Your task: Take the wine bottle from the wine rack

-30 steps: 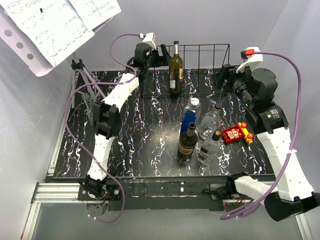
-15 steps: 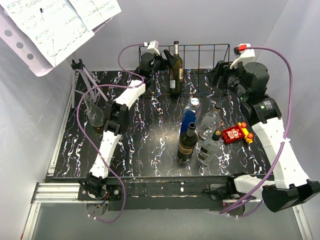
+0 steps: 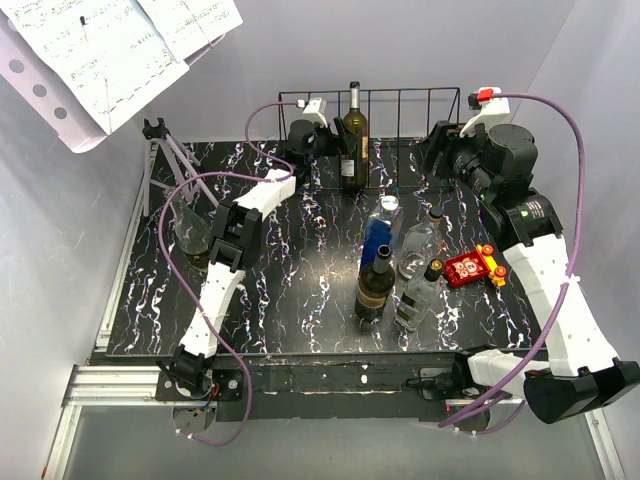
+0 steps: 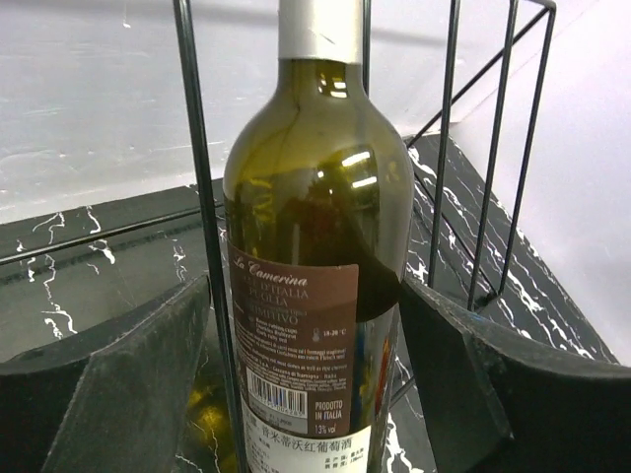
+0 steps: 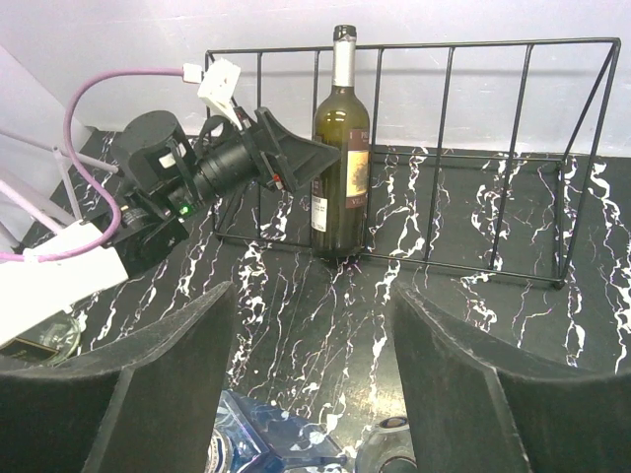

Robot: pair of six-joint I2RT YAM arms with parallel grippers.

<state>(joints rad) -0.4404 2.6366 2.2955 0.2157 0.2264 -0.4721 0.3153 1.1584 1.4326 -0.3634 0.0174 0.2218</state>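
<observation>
The dark green glass wine bottle stands upright inside the low black wire wine rack, towards its left end, at the far edge of the black marbled table. The left gripper is spread wide, with one finger on each side of the bottle. The right gripper hangs open, well apart from the rack and facing it.

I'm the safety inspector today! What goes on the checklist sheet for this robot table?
Surface: black table with white veins.
Job's things: wine bottle upright in the left part of the wine rack.
Clutter: blue bottle, dark bottle and two clear bottles bunched mid-table; red toy beside them.
Hands: left hand open, one finger on each side of the wine bottle; right hand open, empty, facing the rack.
Cables: purple cables loop off both arms.
Surroundings: handwritten sheets upper left; grey walls.
</observation>
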